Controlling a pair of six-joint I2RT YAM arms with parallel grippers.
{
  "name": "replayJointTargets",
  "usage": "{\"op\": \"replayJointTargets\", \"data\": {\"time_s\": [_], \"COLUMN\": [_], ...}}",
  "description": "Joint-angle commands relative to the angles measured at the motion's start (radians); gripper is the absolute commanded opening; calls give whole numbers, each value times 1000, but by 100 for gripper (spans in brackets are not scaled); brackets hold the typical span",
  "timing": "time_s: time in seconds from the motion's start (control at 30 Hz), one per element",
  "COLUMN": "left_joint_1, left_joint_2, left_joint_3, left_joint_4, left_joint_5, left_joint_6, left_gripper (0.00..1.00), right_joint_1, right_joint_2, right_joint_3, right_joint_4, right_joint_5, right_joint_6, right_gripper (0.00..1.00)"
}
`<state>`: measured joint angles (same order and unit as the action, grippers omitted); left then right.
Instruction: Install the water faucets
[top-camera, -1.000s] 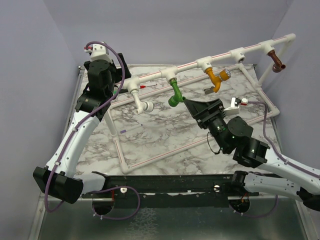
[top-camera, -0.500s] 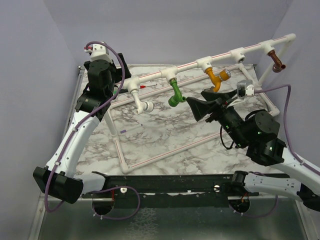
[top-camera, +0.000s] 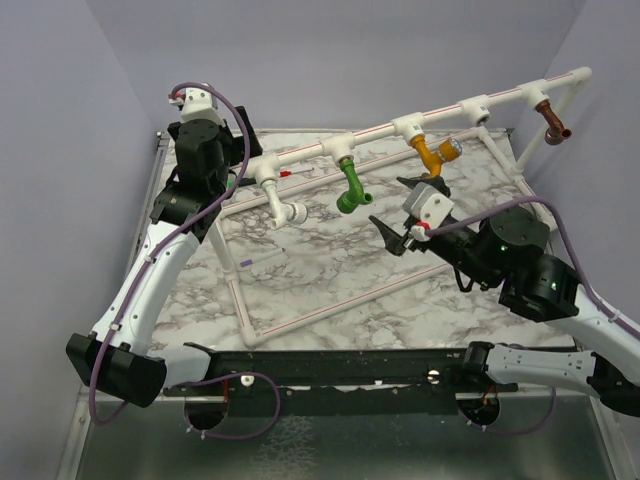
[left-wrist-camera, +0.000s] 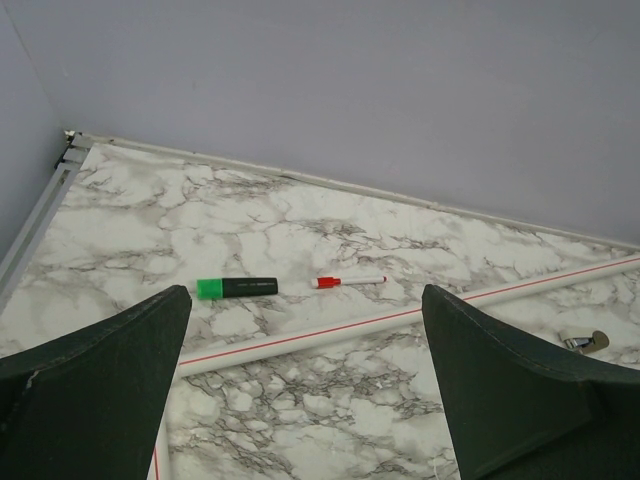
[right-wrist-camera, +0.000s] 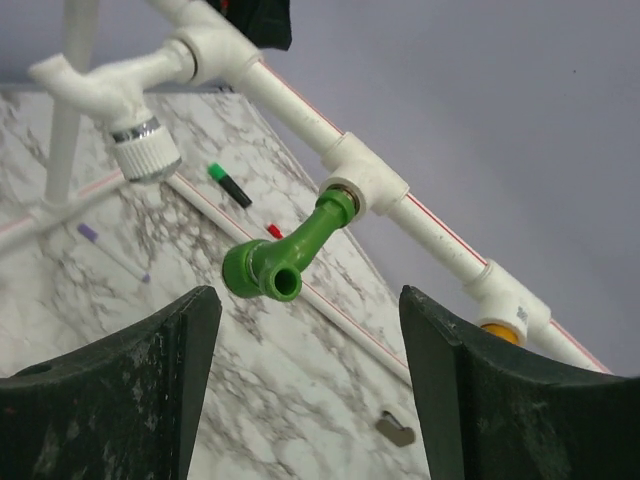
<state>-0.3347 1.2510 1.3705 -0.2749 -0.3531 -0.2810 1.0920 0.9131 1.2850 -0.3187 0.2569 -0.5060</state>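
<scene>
Four faucets hang from tees on the raised white red-striped pipe (top-camera: 380, 130): white (top-camera: 281, 203), green (top-camera: 351, 186), orange-yellow (top-camera: 432, 155) and brown (top-camera: 552, 121). My right gripper (top-camera: 392, 218) is open and empty, just right of the green faucet and apart from it. In the right wrist view the green faucet (right-wrist-camera: 285, 255) hangs ahead of the open fingers (right-wrist-camera: 120, 390), with the white faucet (right-wrist-camera: 140, 150) upper left and a sliver of the orange-yellow one (right-wrist-camera: 497, 331) at right. My left gripper (left-wrist-camera: 305, 400) is open and empty above the marble, behind the white faucet.
A green-capped black marker (left-wrist-camera: 237, 288) and a red-capped pen (left-wrist-camera: 348, 281) lie by a floor pipe (left-wrist-camera: 400, 318). A small grey flat metal piece (right-wrist-camera: 396, 428) lies on the marble. A purple-tipped pen (top-camera: 258, 260) lies inside the pipe frame. Grey walls surround the table.
My right gripper has rolled about its wrist and pulled back slightly from the green faucet, ending high and open. The left arm has not moved.
</scene>
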Motion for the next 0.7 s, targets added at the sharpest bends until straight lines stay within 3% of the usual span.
{"op": "replayJointTargets", "data": {"time_s": [0.0,0.27,0.67], "left_joint_1": [-23,-22,-20], "left_joint_2": [39,37,39], "left_joint_3": [-56,-56,-56], "left_joint_4": [-199,-201,-200], "left_joint_5": [79,75,82], "left_joint_6": [20,22,20], "left_gripper": [99,99,99], "right_joint_1": [6,8,42], "right_joint_2": [24,60,61], "right_joint_3": [62,-2,-264], "right_joint_4": [-206,-212,319], "right_joint_5": [-60,113,309], "right_joint_6": [-298,-632,-1184], "right_gripper": [76,76,77]}}
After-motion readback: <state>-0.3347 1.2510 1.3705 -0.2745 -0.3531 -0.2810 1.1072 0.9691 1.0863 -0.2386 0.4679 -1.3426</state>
